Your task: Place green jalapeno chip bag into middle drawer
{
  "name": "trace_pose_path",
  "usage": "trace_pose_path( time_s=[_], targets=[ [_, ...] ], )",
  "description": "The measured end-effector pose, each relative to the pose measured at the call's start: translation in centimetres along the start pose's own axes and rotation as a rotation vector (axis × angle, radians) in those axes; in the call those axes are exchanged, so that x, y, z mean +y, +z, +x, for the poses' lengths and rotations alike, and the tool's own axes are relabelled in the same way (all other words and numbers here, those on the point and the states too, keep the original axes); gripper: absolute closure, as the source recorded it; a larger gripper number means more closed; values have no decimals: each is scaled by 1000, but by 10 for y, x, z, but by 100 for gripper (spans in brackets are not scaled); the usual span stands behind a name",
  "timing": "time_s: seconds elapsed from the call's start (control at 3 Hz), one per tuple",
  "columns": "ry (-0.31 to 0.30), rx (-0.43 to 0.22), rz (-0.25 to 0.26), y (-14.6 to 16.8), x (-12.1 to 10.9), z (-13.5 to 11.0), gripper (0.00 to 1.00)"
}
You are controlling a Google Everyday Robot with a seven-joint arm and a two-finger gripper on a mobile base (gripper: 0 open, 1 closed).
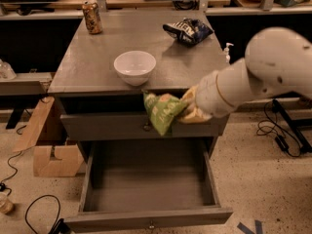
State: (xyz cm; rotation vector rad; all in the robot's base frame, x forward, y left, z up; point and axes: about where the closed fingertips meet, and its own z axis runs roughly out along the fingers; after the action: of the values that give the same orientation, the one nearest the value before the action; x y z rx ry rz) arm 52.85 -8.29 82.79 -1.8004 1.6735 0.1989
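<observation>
We see our hand (189, 112) gripping the green jalapeno chip bag (163, 115), just off the front edge of the bench (87, 67), above the open middle drawer (146, 219)

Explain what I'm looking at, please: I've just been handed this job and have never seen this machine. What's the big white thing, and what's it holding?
The big white shape is the robot's arm, reaching in from the right. There is one camera view, looking down at a grey cabinet from the front; where the camera is mounted isn't known. At the arm's tip, the gripper hangs in front of the cabinet's top edge, its jaws shut on the green jalapeno chip bag. Below it, the middle drawer stands pulled open. On top are a white bowl, a drink can and a dark blue-and-white chip bag.
</observation>
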Motion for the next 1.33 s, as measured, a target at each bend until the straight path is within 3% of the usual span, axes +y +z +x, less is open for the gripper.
trace_pose_path(
  time_s=[0.33, 0.67, 1.0, 1.33],
  targets=[
    [31, -13, -95, 35, 66, 36, 100],
    [124, -33, -202, 73, 107, 79, 100],
    [247, -38, -324, 126, 128, 131, 100],
    [379, -26, -374, 173, 129, 174, 100]
  ],
)
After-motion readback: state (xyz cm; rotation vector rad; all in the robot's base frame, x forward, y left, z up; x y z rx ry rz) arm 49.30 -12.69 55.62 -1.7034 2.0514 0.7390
